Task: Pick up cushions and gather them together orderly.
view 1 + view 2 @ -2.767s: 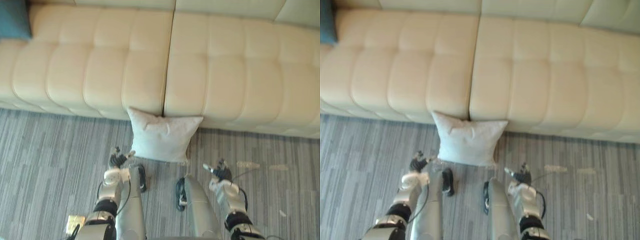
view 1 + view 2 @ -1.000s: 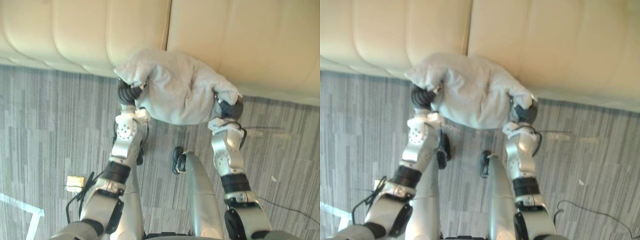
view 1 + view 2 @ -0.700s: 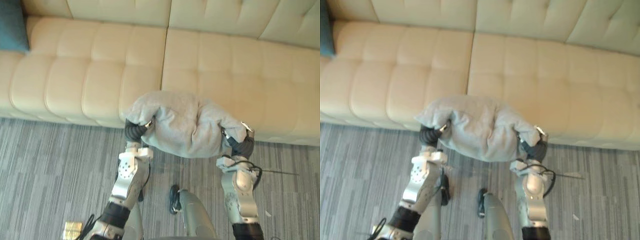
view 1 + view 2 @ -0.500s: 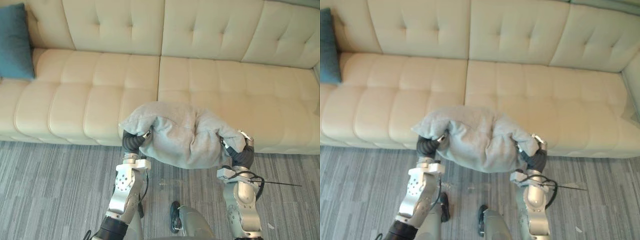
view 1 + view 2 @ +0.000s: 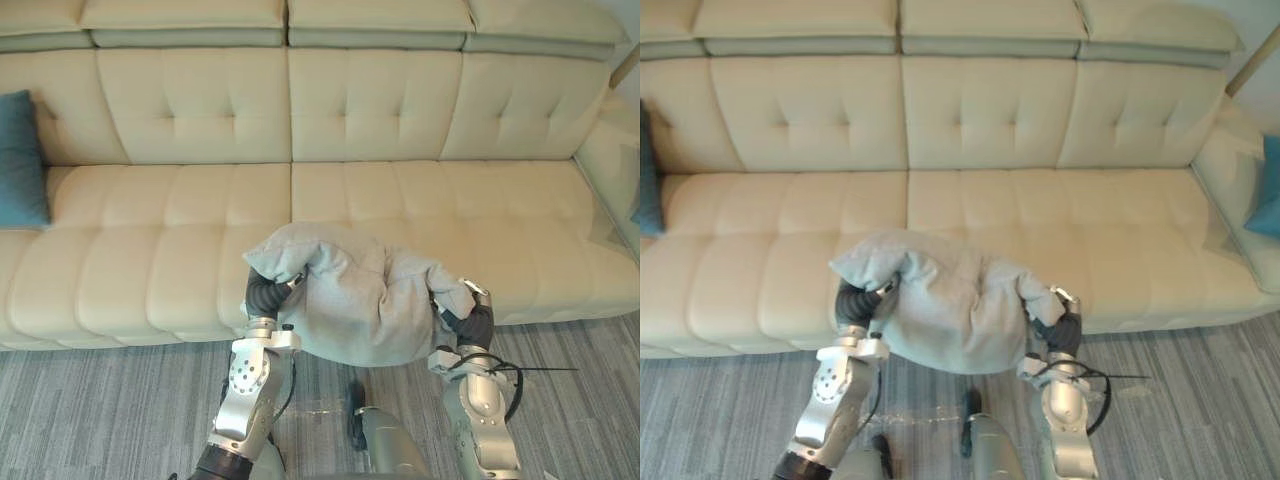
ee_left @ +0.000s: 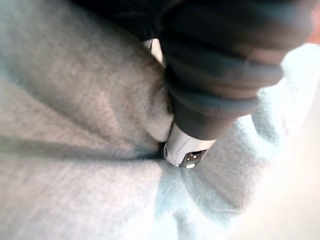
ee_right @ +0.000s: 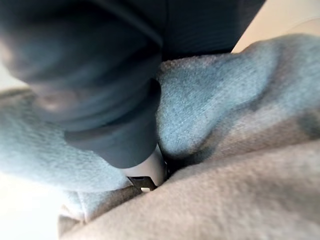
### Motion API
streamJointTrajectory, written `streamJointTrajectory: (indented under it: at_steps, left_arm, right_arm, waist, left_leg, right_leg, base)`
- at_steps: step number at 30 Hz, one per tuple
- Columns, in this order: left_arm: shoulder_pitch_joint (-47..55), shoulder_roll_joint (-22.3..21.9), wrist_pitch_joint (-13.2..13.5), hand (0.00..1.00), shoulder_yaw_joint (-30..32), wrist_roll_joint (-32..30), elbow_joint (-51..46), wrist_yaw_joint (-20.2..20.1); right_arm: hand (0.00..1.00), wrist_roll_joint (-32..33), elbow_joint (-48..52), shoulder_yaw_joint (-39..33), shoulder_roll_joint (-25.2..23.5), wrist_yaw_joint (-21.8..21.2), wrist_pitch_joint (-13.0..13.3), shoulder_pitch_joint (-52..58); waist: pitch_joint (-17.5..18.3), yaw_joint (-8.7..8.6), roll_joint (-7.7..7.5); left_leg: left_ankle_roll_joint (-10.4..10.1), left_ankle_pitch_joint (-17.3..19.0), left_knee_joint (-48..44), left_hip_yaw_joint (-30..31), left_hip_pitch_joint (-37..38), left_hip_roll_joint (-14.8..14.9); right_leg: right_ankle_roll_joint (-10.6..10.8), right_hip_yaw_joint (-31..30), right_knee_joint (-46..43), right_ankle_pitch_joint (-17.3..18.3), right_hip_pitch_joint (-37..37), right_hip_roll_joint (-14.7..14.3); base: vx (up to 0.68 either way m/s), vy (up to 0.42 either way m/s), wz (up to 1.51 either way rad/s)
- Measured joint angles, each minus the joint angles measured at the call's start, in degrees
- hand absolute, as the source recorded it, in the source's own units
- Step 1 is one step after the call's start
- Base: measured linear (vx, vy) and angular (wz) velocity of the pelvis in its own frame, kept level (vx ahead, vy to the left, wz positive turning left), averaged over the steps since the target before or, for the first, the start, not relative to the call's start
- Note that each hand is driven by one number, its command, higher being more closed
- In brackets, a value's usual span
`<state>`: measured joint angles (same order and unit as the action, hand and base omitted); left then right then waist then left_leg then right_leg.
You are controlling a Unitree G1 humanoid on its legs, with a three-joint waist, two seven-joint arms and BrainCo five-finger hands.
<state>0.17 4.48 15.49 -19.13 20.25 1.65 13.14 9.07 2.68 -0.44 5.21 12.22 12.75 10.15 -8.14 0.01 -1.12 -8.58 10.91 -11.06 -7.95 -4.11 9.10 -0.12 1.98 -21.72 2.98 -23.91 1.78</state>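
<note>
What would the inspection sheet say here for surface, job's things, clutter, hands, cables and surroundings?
Surface: cream sofa on a grey striped carpet.
Job's things: grey cushion held off the carpet in front of the sofa's front edge; teal cushion leaning at the sofa's left end; blue cushion on the sofa's right corner section.
Clutter: nothing seen.
Hands: left hand at the grey cushion's left side and right hand at its right side, both sunk into the cloth; grip hidden.
Cables: black cables loop along both robot arms near the wrists.
Surroundings: the sofa's tufted back and headrests fill the far side; nothing else seen.
</note>
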Motion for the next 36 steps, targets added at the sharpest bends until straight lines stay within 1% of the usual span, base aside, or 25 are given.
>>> streamJointTrajectory:
  at_steps: [1,2,3,4,5,6,7,9,10,11,12,13,14,15,16,17,18,20,21,22,23,24,28,30,36]
  left_arm:
    - [0.57,-0.07,-0.3,1.0,-0.98,0.0,0.74,-0.07]
    - [0.93,-0.14,-0.35,1.0,-1.53,-0.01,0.93,-0.19]
    - [1.52,-0.38,-0.41,1.0,-2.34,0.0,1.22,-1.29]
    - [2.17,-0.66,-0.53,1.0,-2.73,0.04,1.29,-2.3]
    - [2.67,-0.83,-0.52,1.0,-2.73,0.07,1.27,-2.47]
    - [3.58,-0.92,-0.51,1.0,-2.71,0.12,1.27,-2.73]
    - [5.11,-0.73,-0.61,1.0,-2.58,0.13,1.26,-3.38]
    - [5.7,-0.83,-0.99,1.0,-2.64,0.14,1.26,-3.59]
    - [5.72,-0.83,-1.23,1.0,-2.65,0.15,1.26,-3.76]
    - [5.72,-0.84,-1.3,1.0,-2.65,0.16,1.26,-3.77]
    - [5.69,-0.89,-1.34,1.0,-2.67,0.16,1.25,-3.8]
    - [5.63,-1.08,-1.35,1.0,-2.67,0.15,1.18,-3.89]
    - [5.6,-1.29,-1.36,1.0,-2.69,0.14,1.16,-3.92]
    - [5.58,-1.5,-1.35,1.0,-2.85,0.13,0.97,-3.95]
    - [5.65,-1.09,-1.33,1.0,-3.07,0.13,0.79,-4.09]
    - [5.56,-0.64,-1.35,1.0,-3.07,0.13,0.79,-4.28]
    - [5.58,-0.17,-1.33,1.0,-3.31,0.13,0.66,-4.45]
    - [5.8,0.16,-1.32,1.0,-3.52,0.09,0.6,-4.58]
    - [5.81,0.37,-1.32,1.0,-3.51,0.09,0.6,-4.58]
    - [5.97,0.68,-1.17,1.0,-3.43,0.09,0.56,-4.58]
    - [6.09,0.89,-0.88,1.0,-3.36,0.09,0.36,-4.59]
    - [6.05,1.03,-0.82,1.0,-3.39,0.09,0.15,-4.61]
    - [6.24,1.56,-1.25,1.0,-3.41,0.08,0.17,-4.64]
    - [6.21,1.69,-1.45,1.0,-3.57,0.07,0.19,-4.64]
    - [6.03,2.68,-2.11,1.0,-4.56,-0.24,1.05,-4.63]
  right_arm:
    - [1.0,0.07,0.23,-0.79,-0.01,-0.01,-0.11,1.02]
    - [1.0,0.09,0.73,-1.29,-0.14,-0.04,-0.1,1.89]
    - [1.0,0.3,2.29,-1.93,-0.18,-0.08,-0.09,3.98]
    - [1.0,0.69,4.41,-2.06,-0.12,-0.27,-0.1,6.71]
    - [1.0,0.91,5.34,-2.06,-0.1,-0.46,-0.13,7.64]
    - [1.0,1.08,6.81,-2.02,-0.05,-0.85,-0.16,8.96]
    - [1.0,1.18,8.02,-1.64,-0.03,-0.95,-0.22,9.6]
    - [1.0,2.32,8.38,-1.65,-0.05,-0.91,-0.21,9.51]
    - [1.0,2.32,9.04,-1.64,-0.06,-0.9,-0.27,9.55]
    - [1.0,2.33,9.4,-1.64,-0.05,-0.9,-0.31,9.61]
    - [1.0,2.32,9.97,-1.65,-0.02,-0.87,-0.44,9.7]
    - [1.0,2.31,10.14,-1.67,0.13,-0.85,-0.43,9.64]
    - [1.0,2.31,10.16,-1.71,0.29,-0.79,-0.42,9.61]
    - [1.0,2.31,10.17,-1.84,0.7,-0.72,-0.43,9.58]
    - [1.0,2.27,9.73,-2.07,1.05,-0.72,-0.57,9.5]
    - [1.0,2.27,9.69,-2.32,0.29,-0.72,-1.03,9.54]
    - [1.0,2.18,9.73,-3.07,-1.09,-0.75,-1.22,9.54]
    - [1.0,2.15,9.71,-3.81,-2.25,-0.85,-1.28,9.19]
    - [1.0,2.12,9.3,-3.85,-2.45,-0.91,-1.31,8.44]
    - [1.0,2.11,7.89,-3.78,-2.6,-1.05,-1.25,7.26]
    - [1.0,2.12,6.95,-3.81,-2.9,-1.07,-1.25,6.31]
    - [1.0,2.13,5.52,-3.85,-3.09,-1.07,-1.06,5.31]
    - [1.0,2.11,1.15,-3.85,-1.98,-1.05,-1.05,2.2]
    - [1.0,2.11,-1.25,-3.83,-0.9,-1.03,-1.06,0.85]
    - [1.0,2.0,-5.5,-3.84,1.3,-1.01,-1.56,-1.06]
  waist:
    - [0.5,-0.15,0.47]
    - [0.84,-0.25,0.83]
    - [1.11,-0.74,1.56]
    - [1.07,-0.71,1.86]
    - [1.12,-0.42,2.07]
    - [1.19,0.48,2.5]
    - [1.64,1.67,3.03]
    - [2.07,2.05,3.04]
    - [2.14,2.45,2.93]
    - [2.13,2.55,2.89]
    - [2.26,2.66,2.75]
    - [2.36,2.7,2.49]
    - [2.48,2.7,2.44]
    - [2.97,2.75,3.06]
    - [3.98,2.71,2.87]
    - [4.61,2.44,1.86]
    - [5.3,2.18,0.66]
    - [6.16,2.44,-0.63]
    - [6.1,2.41,-0.45]
    - [6.4,2.33,-0.59]
    - [6.95,2.26,-1.32]
    - [7.58,1.62,-2.24]
    - [7.75,1.38,-1.96]
    - [7.83,0.68,-1.79]
    - [8.17,-0.04,-1.05]
  left_leg:
    - [-0.67,-0.38,0.88,1.84,2.19,0.8]
    - [-0.82,-0.27,0.2,2.68,2.29,1.32]
    - [-1.27,0.59,-6.45,4.6,0.31,2.68]
    - [-0.41,0.25,-20.88,6.47,-6.23,4.58]
    - [1.13,-0.89,-27.44,7.2,-8.91,5.49]
    - [3.4,-3.5,-37.44,7.54,-13.27,7.33]
    - [4.48,-4.88,-47.57,5.35,-18.28,9.19]
    - [6.26,-3.72,-49.79,0.33,-21.6,9.8]
    - [7.72,-2.69,-47.06,-3.01,-22.19,9.87]
    - [8.04,-2.15,-44.43,-4.31,-22.06,9.87]
    - [7.7,-1.65,-37.31,-6.26,-21.21,9.48]
    - [7.43,-1.85,-27.74,-7.41,-19.24,7.96]
    - [7.07,-2.59,-22.66,-7.23,-18.2,6.93]
    - [6.72,-7.53,-12.38,-6.94,-15.48,4.8]
    - [4.25,-9.54,-6.91,-6.44,-13.4,3.54]
    - [4.55,-10.14,-5.43,-6.46,-12.9,2.23]
    - [5.15,-11.31,-1.81,-6.92,-11.31,0.52]
    - [5.75,-11.85,1.57,-7.32,-8.86,-1.05]
    - [5.95,-12.01,2.72,-7.3,-7.51,-0.84]
    - [5.87,-12.18,4.2,-7.42,-5.8,-0.74]
    - [5.85,-12.17,4.75,-7.74,-5.48,-1.31]
    - [5.71,-12.13,5.09,-7.21,-5.97,-2.28]
    - [4.17,-13.61,8.21,-7.31,-5.69,-2.28]
    - [4.19,-14.83,10.03,-7.04,-5.44,-2.38]
    - [4.24,-16.87,13.29,-5.43,-4.4,-2.66]
  right_leg:
    - [0.05,0.75,-3.68,3.31,0.39,-0.26]
    - [-0.29,1.53,-3.52,4.71,1.45,-0.52]
    - [-1.11,4.07,-1.66,6.46,4.44,-1.08]
    - [-1.8,5.97,-0.07,7.47,7.73,-2.32]
    - [-2.63,6.48,0.4,7.6,8.97,-3.06]
    - [-3.9,7.45,0.95,8.29,11.31,-4.29]
    - [-5.52,7.54,1.54,9.47,14.26,-5.28]
    - [-6.27,7.13,2.54,10.14,16.26,-5.05]
    - [-6.23,6.82,3.55,10.12,17.43,-4.48]
    - [-6.17,6.77,4.04,10.08,18.27,-4.18]
    - [-6.11,6.86,4.8,10.05,19.45,-3.29]
    - [-5.74,6.89,5.06,10.07,20.34,-2.52]
    - [-4.85,6.81,5.01,10.12,20.6,-2.23]
    - [-2.42,6.12,4.89,11.02,21.58,-1.75]
    - [-0.54,4.81,4.92,12.17,22.12,-1.61]
    - [-0.31,4.27,5.01,12.31,22.0,-0.63]
    - [0.77,2.97,5.05,11.66,21.98,0.52]
    - [1.63,0.94,3.29,11.09,21.92,1.18]
    - [2.66,-0.3,0.77,10.76,21.07,1.1]
    - [2.49,-2.64,2.69,12.76,20.65,1.16]
    - [2.28,-3.58,6.34,10.03,20.41,2.0]
    - [2.78,-4.83,8.21,8.69,20.37,2.71]
    - [2.82,-6.02,10.56,8.21,20.09,2.06]
    - [2.79,-6.08,11.07,7.94,19.84,1.72]
    - [3.07,-6.29,12.49,6.6,20.03,1.45]
  base:
    - [0.24,-0.193,0.31]
    - [0.38,-0.285,0.6]
    - [0.35,-0.27,0.85]
    - [0.33,-0.255,0.8]
    - [0.25,-0.176,0.39]
    - [0.25,-0.103,-0.11]
    - [0.31,-0.074,-0.17]
    - [0.27,-0.013,-0.11]
    - [0.22,0.014,-0.07]
    - [0.35,0.048,-0.04]
    - [0.35,0.084,0.04]
    - [0.34,0.109,0.07]
    - [0.27,0.151,0.07]
    - [0.26,0.187,0.03]
    - [0.27,0.176,0.13]
    - [0.28,0.16,0.27]
    - [0.22,0.113,0.32]
    - [0.23,0.131,0.15]
    - [0.18,0.091,0.0]
    - [0.14,0.052,-0.05]
    - [0.1,0.008,0.09]
    - [0.14,-0.017,0.04]
    - [0.08,-0.035,-0.11]
    - [0.02,-0.06,-0.02]
    - [0.0,-0.009,-0.01]
